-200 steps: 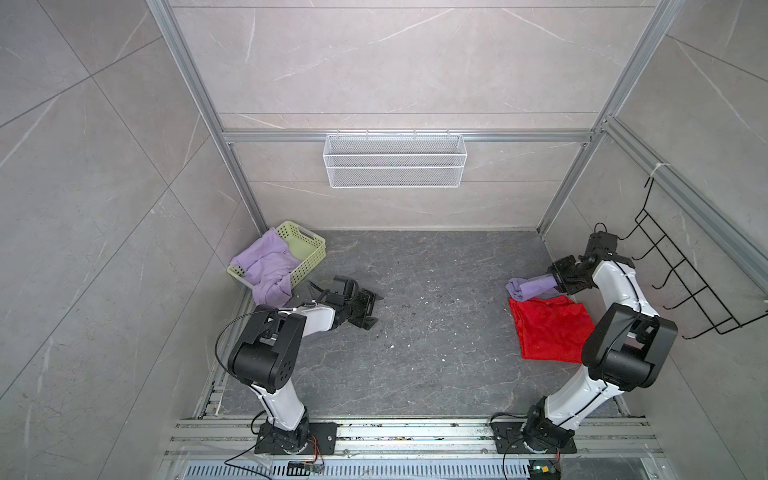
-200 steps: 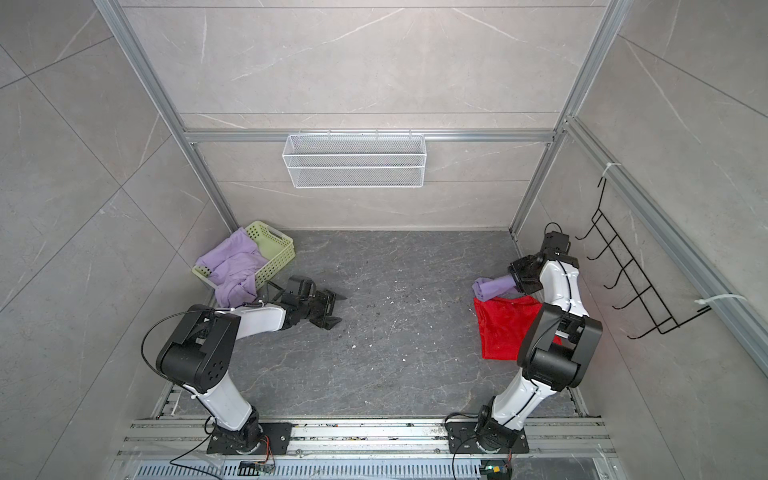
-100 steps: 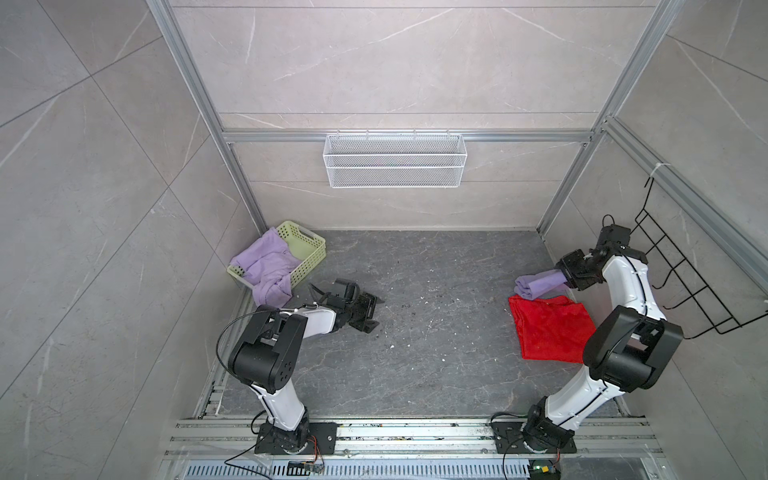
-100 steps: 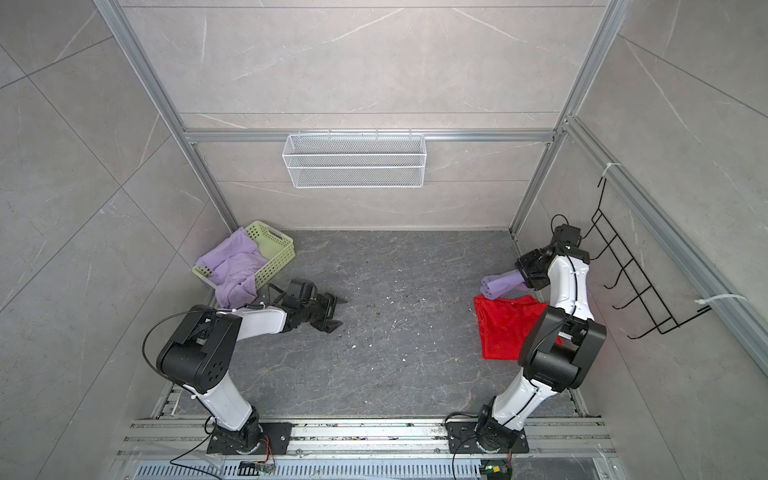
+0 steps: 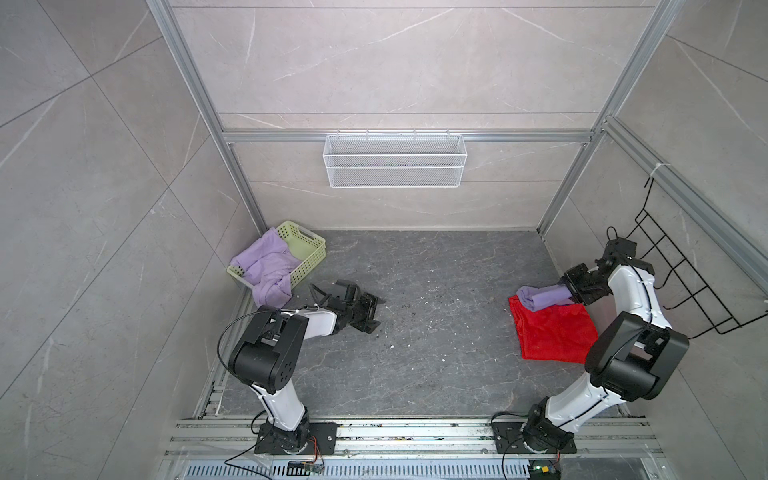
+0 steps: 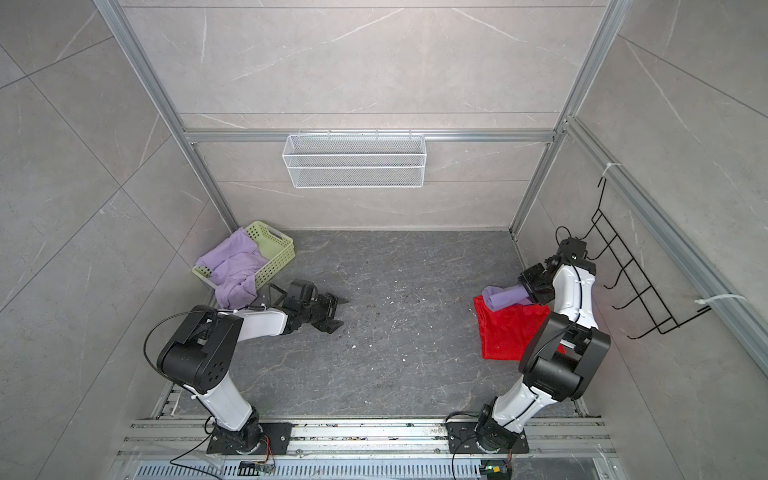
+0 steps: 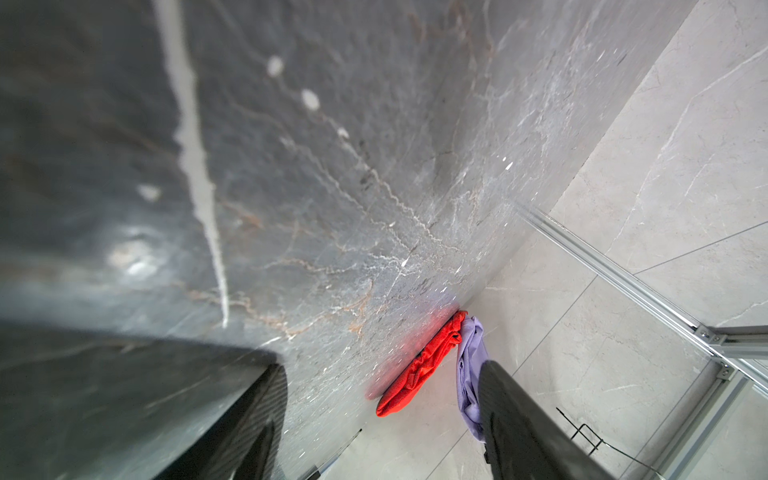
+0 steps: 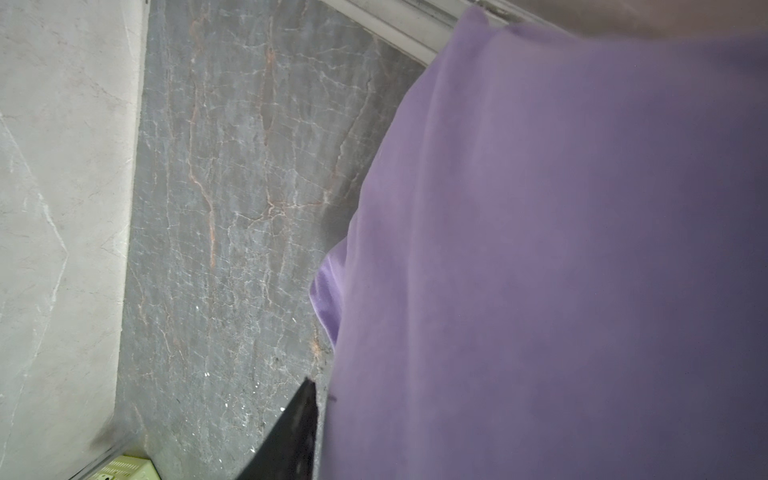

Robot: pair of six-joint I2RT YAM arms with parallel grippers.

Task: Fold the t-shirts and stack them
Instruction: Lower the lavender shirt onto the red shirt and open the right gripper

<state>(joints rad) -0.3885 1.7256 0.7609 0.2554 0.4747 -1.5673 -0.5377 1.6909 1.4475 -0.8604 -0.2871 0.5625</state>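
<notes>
1. The dark grey marbled tabletop (image 5: pixel 436 353) is mostly bare; I see no lilac shirt laid folded on it.
2. A flat, folded red cloth garment (image 5: pixel 552 336) lies on the right side; it looks like the foot of the stack.
3. A crumpled heap of soft lilac cotton t-shirts (image 5: pixel 266 266) spills over the pale green perforated plastic basket (image 5: pixel 309 249) at the far left; I judge these unfolded and waiting.
4. One lilac t-shirt (image 5: pixel 540 297), bunched into a roll, hangs over the red garment's far edge; whether it touches, I cannot tell.
5. The right gripper (image 5: pixel 568 293) is clamped on that roll's end; setting it down looks next.
6. The left gripper (image 5: pixel 376 314) lies low near the basket; its jaws are spread wide, holding nothing.
</notes>
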